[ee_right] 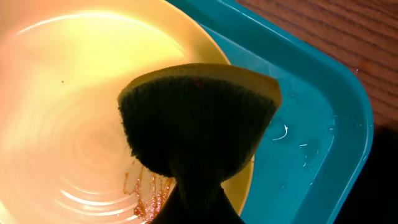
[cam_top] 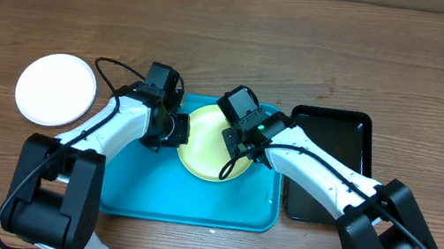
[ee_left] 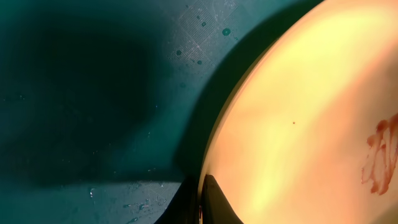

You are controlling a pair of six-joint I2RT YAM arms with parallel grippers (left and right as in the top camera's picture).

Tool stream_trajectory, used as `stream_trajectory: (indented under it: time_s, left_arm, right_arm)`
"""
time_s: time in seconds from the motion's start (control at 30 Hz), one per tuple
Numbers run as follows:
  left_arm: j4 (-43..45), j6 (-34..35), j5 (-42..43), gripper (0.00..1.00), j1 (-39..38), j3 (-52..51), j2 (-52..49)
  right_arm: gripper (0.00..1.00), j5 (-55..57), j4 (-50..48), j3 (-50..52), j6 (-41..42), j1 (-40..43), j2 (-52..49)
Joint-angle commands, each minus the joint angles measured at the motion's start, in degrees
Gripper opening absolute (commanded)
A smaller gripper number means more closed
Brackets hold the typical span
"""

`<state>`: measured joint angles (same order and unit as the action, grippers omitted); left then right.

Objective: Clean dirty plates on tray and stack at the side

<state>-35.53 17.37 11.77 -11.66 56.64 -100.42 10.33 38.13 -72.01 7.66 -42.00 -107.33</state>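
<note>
Far left, a white plate (cam_top: 56, 89) sits on the bare table (cam_top: 305, 48), well apart from the turquoise tray (cam_top: 182, 209). It looks clean from overhead, so I take it as the start of the stack. I can find only two plates in my views.

Moving right, the left gripper (ee_left: 200, 204) is closed on the left rim of the yellow plate (cam_top: 203, 150). In its wrist view the two dark fingers stand either side of the rim, one outside and one inside. The plate is inside the tray, in its far-right part, and seems tipped up a little off the tray floor, though I can't be sure how much.

Further right, the right gripper (cam_top: 240, 142) is clamped on a sponge (ee_right: 199, 118), dark scrub face toward the camera and yellow backing at the far edge. The sponge hangs over the plate's right half. A reddish-brown smear (ee_right: 146, 194) shows just near and left of it. Whether the sponge is touching the plate I can't tell. The black tray (cam_top: 337, 134) lies beside the turquoise one at far right, and nothing on it shows.

I judge this to be mid-scrub on the yellow plate, which is not yet clean. Next I would press the sponge down onto the smear and wipe across it, with the left grip steady so the plate doesn't skate. Too much push could pry the rim out of those fingers.
</note>
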Motion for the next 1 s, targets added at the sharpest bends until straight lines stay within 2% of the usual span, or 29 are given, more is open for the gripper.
stream_trajectory:
  time_s: [0.0, 0.03, 0.13, 0.17, 0.2, 0.33, 0.53, 0.73, 0.77, 0.9, 0.97]
  left_arm:
    - [0.1, -0.7, -0.1, 0.05, -0.4, -0.5, -0.5]
    - [0.1, -0.7, -0.1, 0.05, -0.4, -0.5, -0.5]
    - [0.0, -0.7, -0.2, 0.05, -0.4, -0.5, -0.5]
    - [0.0, -0.7, -0.2, 0.05, -0.4, -0.5, -0.5]
    - [0.0, -0.7, -0.2, 0.05, -0.4, -0.5, -0.5]
    - [0.0, -0.7, -0.1, 0.05, -0.4, -0.5, -0.5]
    - [0.0, -0.7, -0.2, 0.05, -0.4, -0.5, -0.5]
    - [0.0, -0.7, -0.1, 0.04, -0.4, -0.5, -0.5]
    - [0.0, -0.7, -0.2, 0.04, -0.4, -0.5, -0.5]
    - [0.0, -0.7, -0.1, 0.04, -0.4, -0.5, -0.5]
    - [0.0, -0.7, -0.2, 0.04, -0.4, -0.5, -0.5]
  right_arm:
    - [0.06, -0.4, -0.3, -1.0, -0.6, 0.0, 0.5]
    - [0.11, -0.9, -0.3, -1.0, -0.6, 0.0, 0.5]
    - [0.36, -2.7, -0.3, -0.9, -0.6, 0.0, 0.5]
    - [0.52, -3.0, -0.3, -0.8, -0.6, 0.0, 0.5]
    - [0.58, -2.6, -0.3, -0.8, -0.7, 0.0, 0.5]
    - [0.61, 0.6, -1.9, -0.8, -0.7, 0.4, 0.5]
    - [0.60, 0.5, -3.4, -0.7, -0.6, 0.6, 0.5]
    - [0.52, 0.5, -3.4, -0.3, -0.6, 0.6, -1.2]
    - [0.46, 0.5, -3.4, -0.3, -0.6, 0.6, -2.1]
    - [0.12, -0.6, -3.2, -0.3, -0.6, 0.6, -4.8]
    - [0.04, -1.5, -3.1, -0.3, -0.5, 0.6, -5.7]
